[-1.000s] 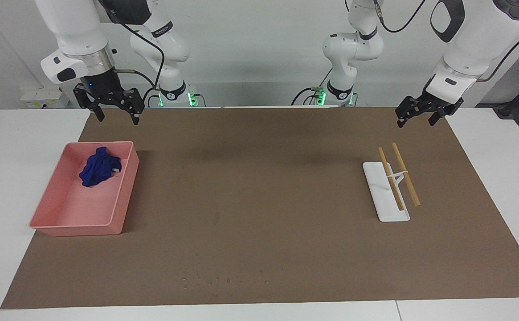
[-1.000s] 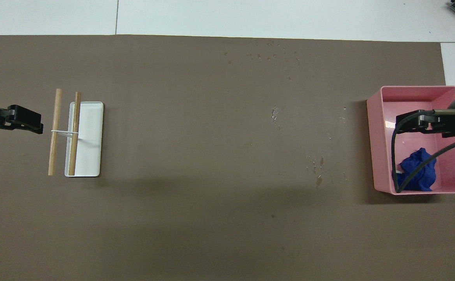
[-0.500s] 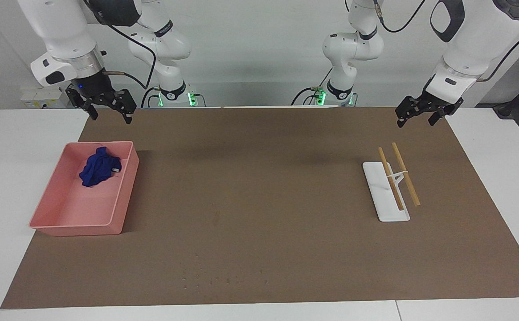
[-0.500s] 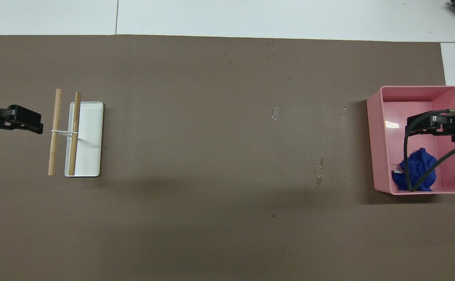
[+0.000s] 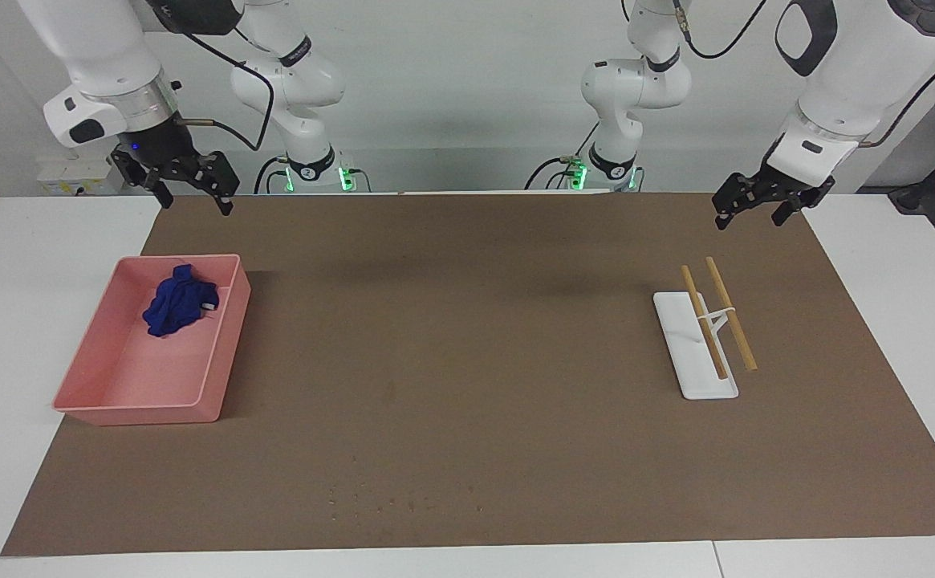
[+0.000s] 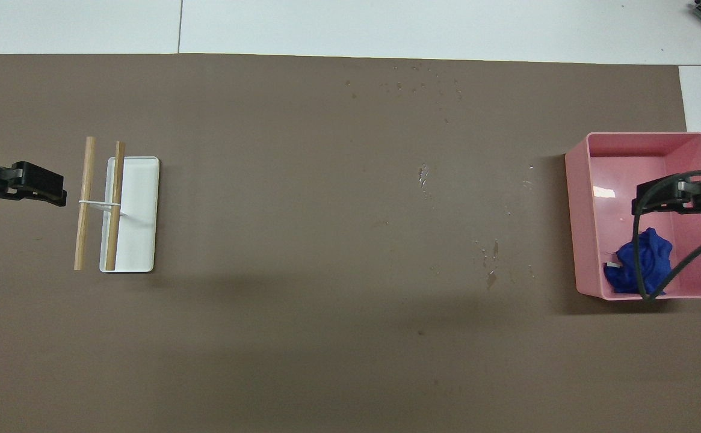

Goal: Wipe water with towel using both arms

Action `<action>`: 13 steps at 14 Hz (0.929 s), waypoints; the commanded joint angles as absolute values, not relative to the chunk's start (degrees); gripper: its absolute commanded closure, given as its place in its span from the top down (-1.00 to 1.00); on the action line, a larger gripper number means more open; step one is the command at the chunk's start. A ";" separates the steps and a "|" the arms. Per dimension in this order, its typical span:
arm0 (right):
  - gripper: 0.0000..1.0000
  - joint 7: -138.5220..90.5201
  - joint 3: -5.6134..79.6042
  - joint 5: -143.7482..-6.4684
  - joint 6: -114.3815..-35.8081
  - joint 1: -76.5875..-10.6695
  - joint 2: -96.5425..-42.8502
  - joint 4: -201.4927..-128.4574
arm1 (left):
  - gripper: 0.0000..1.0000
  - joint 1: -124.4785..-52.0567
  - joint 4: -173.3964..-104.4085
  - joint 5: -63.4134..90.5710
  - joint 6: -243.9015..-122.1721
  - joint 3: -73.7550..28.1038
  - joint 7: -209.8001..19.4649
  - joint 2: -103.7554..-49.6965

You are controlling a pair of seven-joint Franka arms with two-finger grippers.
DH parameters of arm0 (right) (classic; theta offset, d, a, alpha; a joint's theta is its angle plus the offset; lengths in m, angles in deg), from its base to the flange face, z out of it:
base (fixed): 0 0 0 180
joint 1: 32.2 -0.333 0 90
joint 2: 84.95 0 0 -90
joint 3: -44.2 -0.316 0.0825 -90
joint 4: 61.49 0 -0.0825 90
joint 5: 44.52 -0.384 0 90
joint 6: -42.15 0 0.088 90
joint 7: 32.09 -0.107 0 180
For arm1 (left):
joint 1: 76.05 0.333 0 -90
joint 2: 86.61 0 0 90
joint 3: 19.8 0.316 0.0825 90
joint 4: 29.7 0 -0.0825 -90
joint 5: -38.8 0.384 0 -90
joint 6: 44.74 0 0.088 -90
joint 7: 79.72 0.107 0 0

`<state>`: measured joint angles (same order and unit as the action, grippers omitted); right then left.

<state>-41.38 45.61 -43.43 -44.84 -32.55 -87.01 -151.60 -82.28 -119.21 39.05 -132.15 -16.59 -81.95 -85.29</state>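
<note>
Looking across the table in the facing view, the pink bin (image 5: 148,353) sits on the brown mat (image 5: 467,361) at the right arm's end, and the blue towel (image 5: 176,302) lies crumpled inside it, in the part of the bin nearer the robots. The right gripper (image 5: 191,193) hangs in the air above the bin, its fingers spread and holding nothing. Well away from the bin, toward the left arm's end, a white tray (image 5: 696,347) carries two wooden sticks (image 5: 717,314) laid slantwise on a small rack. The left gripper (image 5: 748,210) hangs above the mat on the robots' side of the tray, fingers apart and empty. The water (image 5: 403,504) shows as fine specks farther from the robots than the bin, toward the mat's middle; nothing stands between bin and specks.

From overhead, the towel (image 6: 642,264) fills the bin's (image 6: 579,210) corner nearest the robots, a black cable (image 6: 657,240) looping over it. The right gripper (image 6: 681,195) covers part of the bin's inside. Droplets (image 6: 488,258) lie beside the bin toward the tray (image 6: 139,210), with more scattered farther out. The left gripper (image 6: 37,183) shows just beside the sticks (image 6: 85,201).
</note>
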 commanded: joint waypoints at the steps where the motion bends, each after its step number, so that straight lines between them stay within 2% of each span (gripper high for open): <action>1: 0.94 -41.67 45.16 -44.08 -42.14 -31.85 -83.72 -147.44 | 1.00 -82.99 -120.93 38.89 -132.98 -15.84 -82.01 -86.70; 13: 0.98 -38.94 45.16 -44.43 -43.28 -32.12 -84.86 -150.43 | 1.00 -82.99 -120.93 38.89 -132.98 -15.84 -82.01 -86.70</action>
